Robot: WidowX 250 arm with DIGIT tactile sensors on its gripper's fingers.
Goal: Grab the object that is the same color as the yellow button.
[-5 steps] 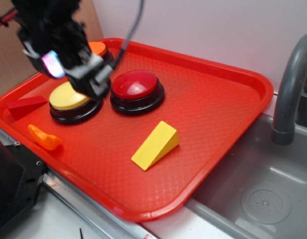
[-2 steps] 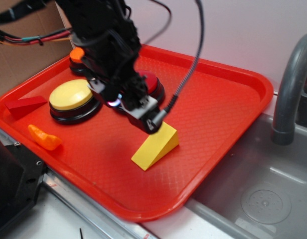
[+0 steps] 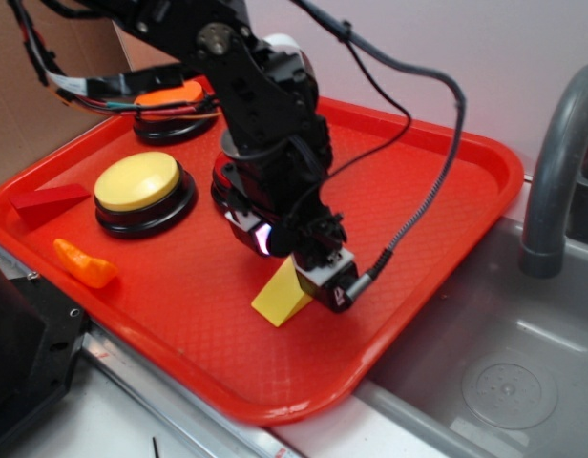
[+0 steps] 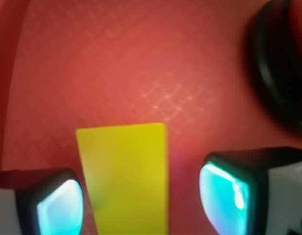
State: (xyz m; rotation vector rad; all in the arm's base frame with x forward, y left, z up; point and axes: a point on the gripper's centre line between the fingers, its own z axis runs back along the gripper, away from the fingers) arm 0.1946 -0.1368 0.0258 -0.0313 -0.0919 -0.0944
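Observation:
The object, a yellow wedge block (image 3: 278, 299), lies on the red tray (image 3: 437, 200) near its front edge. My gripper (image 3: 315, 275) is lowered over the block's taller end and hides that end in the exterior view. In the wrist view the block (image 4: 124, 181) sits between my two glowing pads, close to the left one, with a strip of tray showing before the right one. The gripper (image 4: 141, 203) is open around the block. The yellow button (image 3: 136, 181) stands at the tray's left, apart from the arm.
An orange-topped button (image 3: 170, 95) is at the back left, and a red-topped button (image 3: 220, 191) is mostly hidden behind the arm. A dark red wedge (image 3: 48, 202) and an orange carrot-like piece (image 3: 84, 264) lie at the left edge. A sink (image 3: 504, 382) and faucet (image 3: 556, 162) are on the right.
The arm has swung from above the yellow button rightward and forward, then dropped onto the yellow wedge, now covering its taller end. The wedge has not moved.

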